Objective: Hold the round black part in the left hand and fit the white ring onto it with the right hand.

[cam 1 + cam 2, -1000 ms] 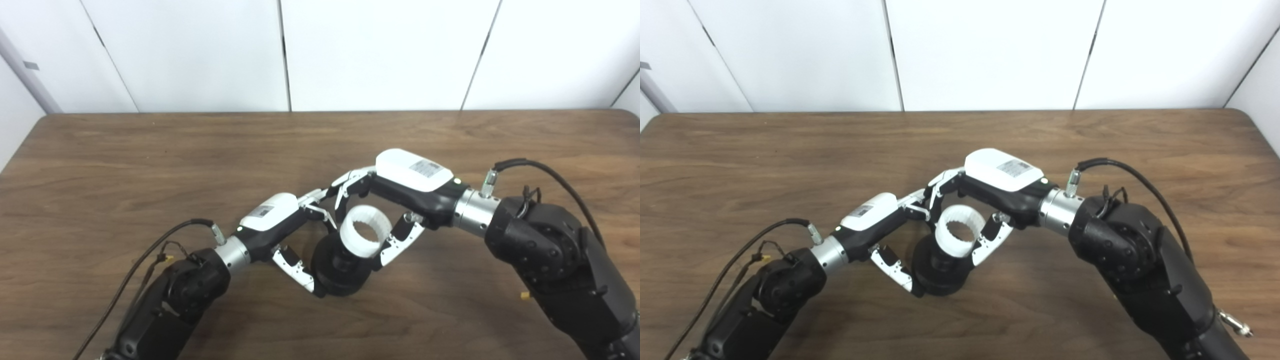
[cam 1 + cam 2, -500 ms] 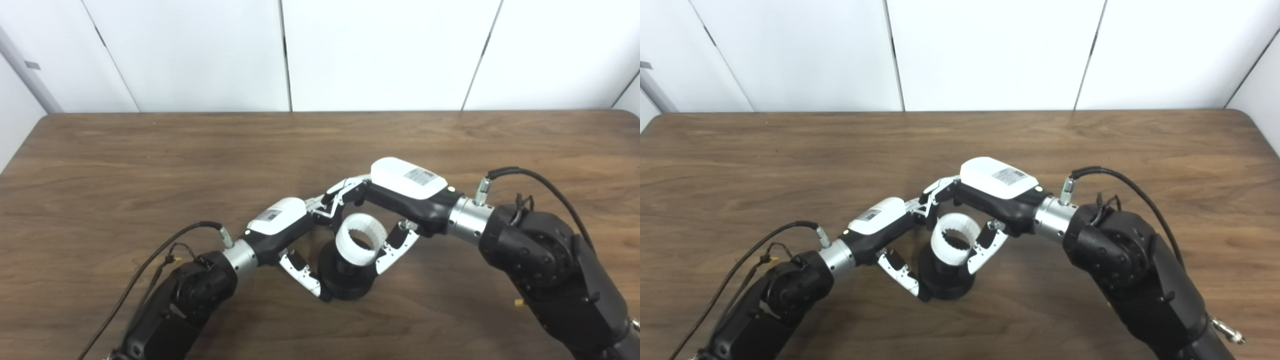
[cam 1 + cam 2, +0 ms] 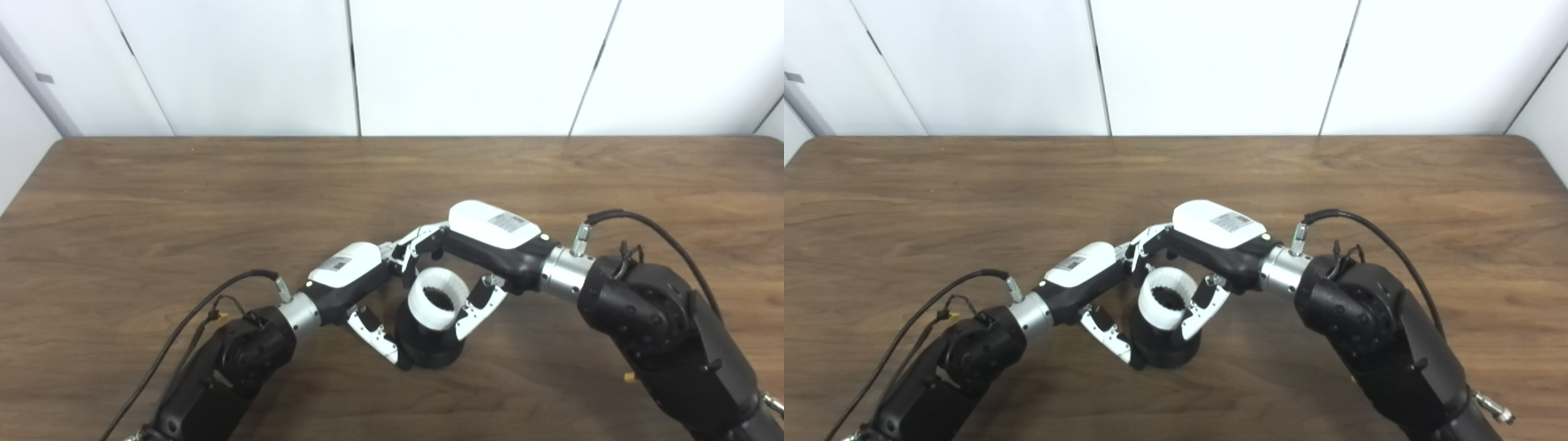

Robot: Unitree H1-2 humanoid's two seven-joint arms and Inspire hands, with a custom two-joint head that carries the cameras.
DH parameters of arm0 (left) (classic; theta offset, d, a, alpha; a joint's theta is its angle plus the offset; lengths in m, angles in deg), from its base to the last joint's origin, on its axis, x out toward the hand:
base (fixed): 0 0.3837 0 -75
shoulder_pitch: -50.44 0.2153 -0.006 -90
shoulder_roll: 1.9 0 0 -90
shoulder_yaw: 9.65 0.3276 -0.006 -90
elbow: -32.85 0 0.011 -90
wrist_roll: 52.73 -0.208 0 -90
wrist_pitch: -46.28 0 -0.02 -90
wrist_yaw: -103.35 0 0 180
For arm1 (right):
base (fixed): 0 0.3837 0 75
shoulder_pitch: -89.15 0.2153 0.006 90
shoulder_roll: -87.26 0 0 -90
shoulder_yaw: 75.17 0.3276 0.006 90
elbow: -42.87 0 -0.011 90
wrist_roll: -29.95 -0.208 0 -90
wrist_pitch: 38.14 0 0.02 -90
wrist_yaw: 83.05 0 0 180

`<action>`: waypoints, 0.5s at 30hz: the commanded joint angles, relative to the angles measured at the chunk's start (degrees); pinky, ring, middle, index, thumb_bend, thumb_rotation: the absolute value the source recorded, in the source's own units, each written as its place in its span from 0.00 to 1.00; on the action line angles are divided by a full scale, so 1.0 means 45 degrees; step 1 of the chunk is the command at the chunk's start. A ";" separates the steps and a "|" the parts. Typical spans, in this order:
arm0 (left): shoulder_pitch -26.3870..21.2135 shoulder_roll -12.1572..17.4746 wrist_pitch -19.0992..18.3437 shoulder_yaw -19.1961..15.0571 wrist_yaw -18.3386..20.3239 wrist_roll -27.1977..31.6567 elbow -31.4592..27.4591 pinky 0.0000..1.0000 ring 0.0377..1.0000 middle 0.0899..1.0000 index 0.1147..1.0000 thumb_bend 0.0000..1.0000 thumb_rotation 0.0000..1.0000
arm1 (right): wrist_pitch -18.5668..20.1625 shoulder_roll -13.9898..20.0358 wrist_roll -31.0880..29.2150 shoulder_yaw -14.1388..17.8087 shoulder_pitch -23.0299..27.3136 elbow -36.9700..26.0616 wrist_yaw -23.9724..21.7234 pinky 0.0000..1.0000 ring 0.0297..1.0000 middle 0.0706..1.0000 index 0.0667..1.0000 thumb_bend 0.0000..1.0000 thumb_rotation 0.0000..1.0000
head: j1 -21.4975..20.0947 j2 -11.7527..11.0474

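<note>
**Ring sitting over the black part, both hands gripping**

I am looking down on the brown wooden tabletop (image 3: 184, 202) through both head cameras, and my two arms are meeting near the middle of it, toward the near edge.

My left hand (image 3: 352, 278) is reaching in from the lower left and is closing around the round black part (image 3: 429, 350). Its thumb is pressing the near-left side of the part's wide base, while its other fingers are wrapping round the far side, mostly hidden behind the ring. The part's base is sitting low, at or just above the wood; I cannot tell whether it is touching.

My right hand (image 3: 484, 245) is coming in from the right and is gripping the white ring (image 3: 438, 299). Its thumb is lying against the ring's right side and its fingers (image 3: 411, 242) are curling over the far rim, close beside the fingers of my left hand.

The ring is standing tilted, its opening facing up and toward me, with small teeth showing around its inner wall. It is resting directly on top of the black part, whose dark upper section is showing inside the ring's opening. I cannot tell how far down it is seated
</note>
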 commanded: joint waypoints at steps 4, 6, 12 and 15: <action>0.0228 0.0188 -0.0804 0.0364 0.0944 -0.0247 0.0098 0.97 1.00 1.00 0.50 1.00 0.23 | -0.0627 -0.0016 0.0086 0.0055 0.0159 0.0271 0.0487 0.62 0.74 0.77 0.44 0.52 0.14 | 0.0033 0.0042; 0.0221 0.0222 -0.0791 0.0353 0.0924 -0.0222 0.0088 0.97 1.00 1.00 0.50 1.00 0.24 | -0.0662 -0.0023 0.0124 0.0042 0.0132 0.0351 0.0475 0.62 0.74 0.77 0.44 0.52 0.14 | 0.0009 0.0060; 0.0228 0.0257 -0.0836 0.0329 0.0931 -0.0193 0.0019 0.95 1.00 1.00 0.51 1.00 0.24 | -0.0739 0.0038 0.0301 -0.0057 0.0024 0.0529 0.0314 0.63 0.74 0.77 0.44 0.52 0.14 | 0.0009 0.0060; 0.0233 0.0276 -0.0843 0.0308 0.0928 -0.0205 -0.0011 0.94 1.00 1.00 0.51 1.00 0.24 | -0.0783 0.0074 0.0367 -0.0121 -0.0014 0.0607 0.0293 0.62 0.74 0.77 0.44 0.52 0.14 | 0.0051 0.0109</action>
